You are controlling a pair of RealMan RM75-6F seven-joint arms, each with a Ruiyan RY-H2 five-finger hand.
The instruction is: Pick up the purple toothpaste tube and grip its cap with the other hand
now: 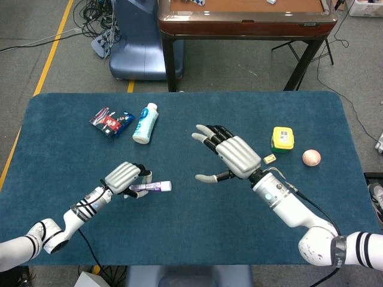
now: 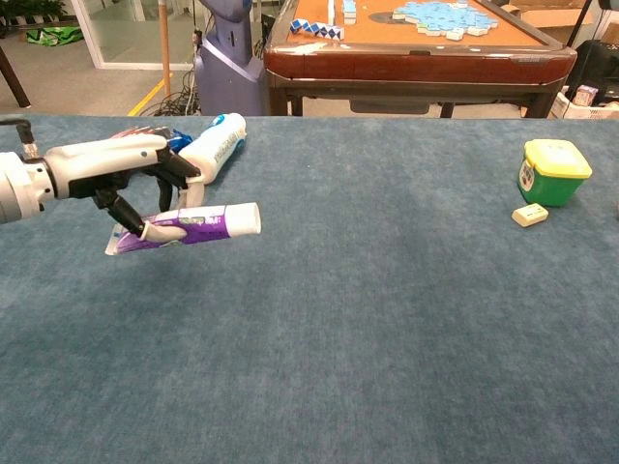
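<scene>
left robot hand (image 1: 124, 177) pinches purple toothpaste tube (image 2: 189, 226) low over tabletop's front-left | right robot hand (image 1: 230, 154) spread, apart | step: lowering tube to tabletop | next: left lays tube down and lets go

right hand (image 1: 230, 156): outside chest view | toothpaste tube (image 1: 149, 187) tail: under fingers (image 1: 133, 192)

We see two white arms with black bands near the joints. Each hand, the left hand (image 1: 122, 177) and the right hand (image 1: 236, 156), has a ribbed silver back and black fingers (image 1: 210, 133) with pale tips. A thin black cable runs along each forearm.
</scene>
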